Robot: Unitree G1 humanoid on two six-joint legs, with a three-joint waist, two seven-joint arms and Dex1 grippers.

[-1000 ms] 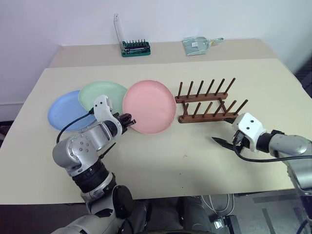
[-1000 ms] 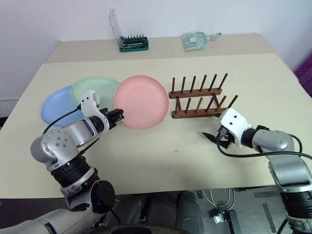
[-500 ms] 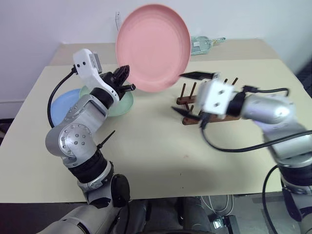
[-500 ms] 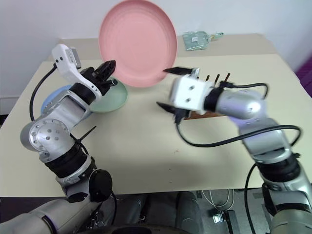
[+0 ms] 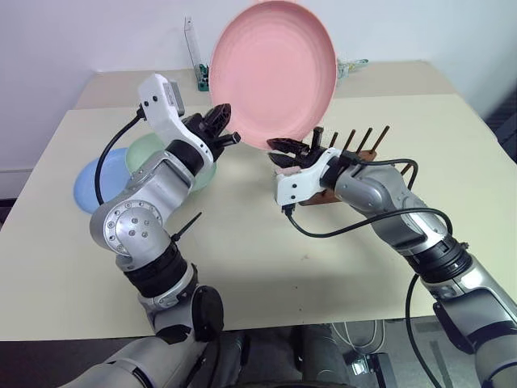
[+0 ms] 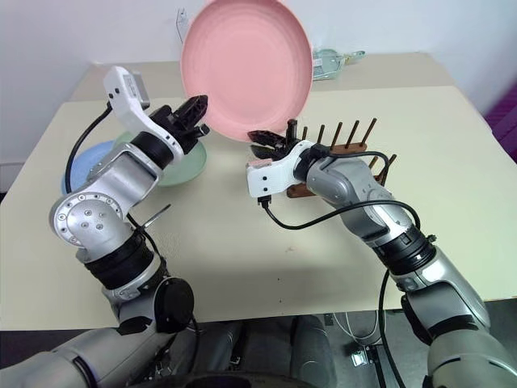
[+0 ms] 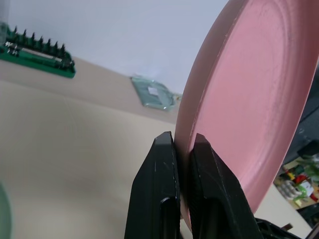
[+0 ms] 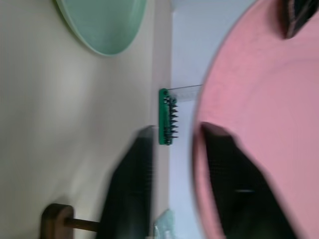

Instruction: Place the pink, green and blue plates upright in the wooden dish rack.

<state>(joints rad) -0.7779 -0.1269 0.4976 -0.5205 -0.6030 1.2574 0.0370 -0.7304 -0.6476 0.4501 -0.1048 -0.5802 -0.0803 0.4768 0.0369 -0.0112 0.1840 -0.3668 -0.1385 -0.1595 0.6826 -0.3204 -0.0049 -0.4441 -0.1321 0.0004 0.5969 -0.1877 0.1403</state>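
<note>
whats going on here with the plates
The left gripper is shut on the rim of the pink plate, holding it upright in the air above the table. The right gripper is at the plate's lower edge, in front of the rack; its grip isn't clear. The green plate and blue plate lie flat on the table, and the rack holds no plates.

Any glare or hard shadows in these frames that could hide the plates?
Left eye view: even, diffuse light, with only faint soft shadows on the table under the arms and no glare on the pink plate. Left wrist view: the plate's face is evenly lit, and the left gripper is dark with a slight sheen. Right wrist view: the green plate is flatly lit, without hot spots.
</note>
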